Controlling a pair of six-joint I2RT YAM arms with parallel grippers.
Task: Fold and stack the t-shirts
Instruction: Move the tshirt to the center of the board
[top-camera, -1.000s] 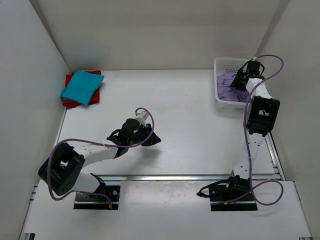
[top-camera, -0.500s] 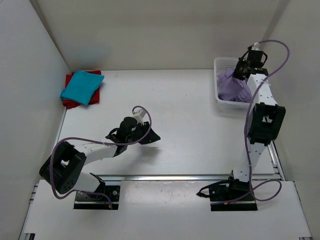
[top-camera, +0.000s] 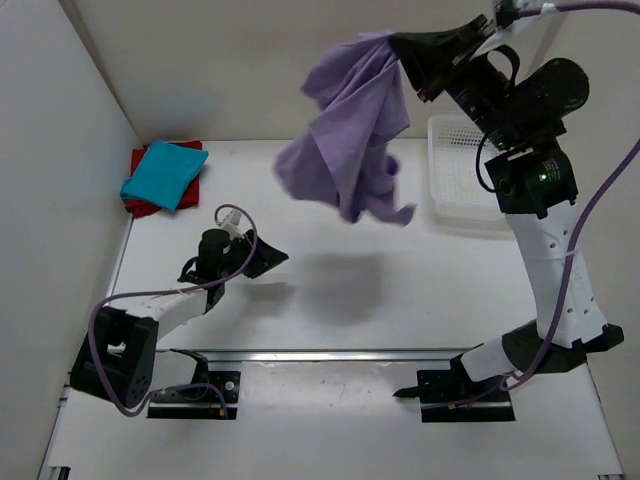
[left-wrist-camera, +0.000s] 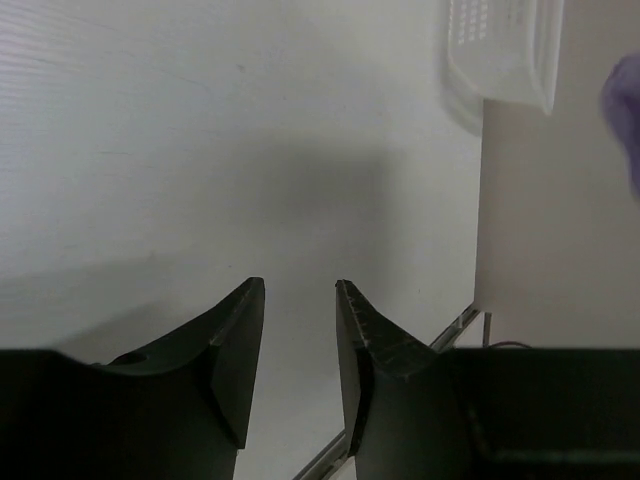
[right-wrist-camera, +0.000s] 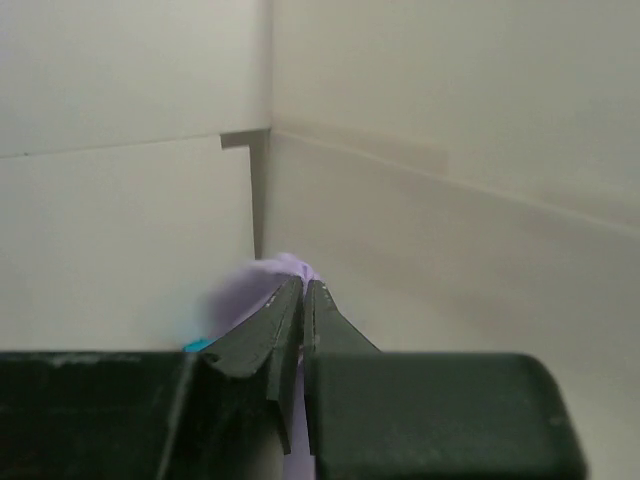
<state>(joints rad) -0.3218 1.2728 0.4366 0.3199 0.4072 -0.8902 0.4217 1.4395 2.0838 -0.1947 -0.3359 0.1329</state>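
The right gripper (top-camera: 408, 52) is up high, and its two fingers are pressed tight on a bunch of the purple shirt (top-camera: 350, 130). In the right wrist view you can see a bit of purple cloth poking out just where the fingers meet. The shirt hangs down from that pinch in a long, crumpled drape, so its long way runs up and down. Its bottom end dangles in the air over the middle of the desk (top-camera: 430, 300), not touching it. The white basket (top-camera: 433, 172) sits on the desk off to the right. The left gripper (top-camera: 268, 257) is down low near the desk, with its fingers spread partway and nothing between them. The loose bottom of the shirt is to the right of it and higher up. So the left arm is the nearer one to grab that end, I think, to help spread the shirt flat. The teal shirt (top-camera: 160, 172) lies folded on top of the red shirt (top-camera: 138, 207) in the far left corner, well apart from both grippers.
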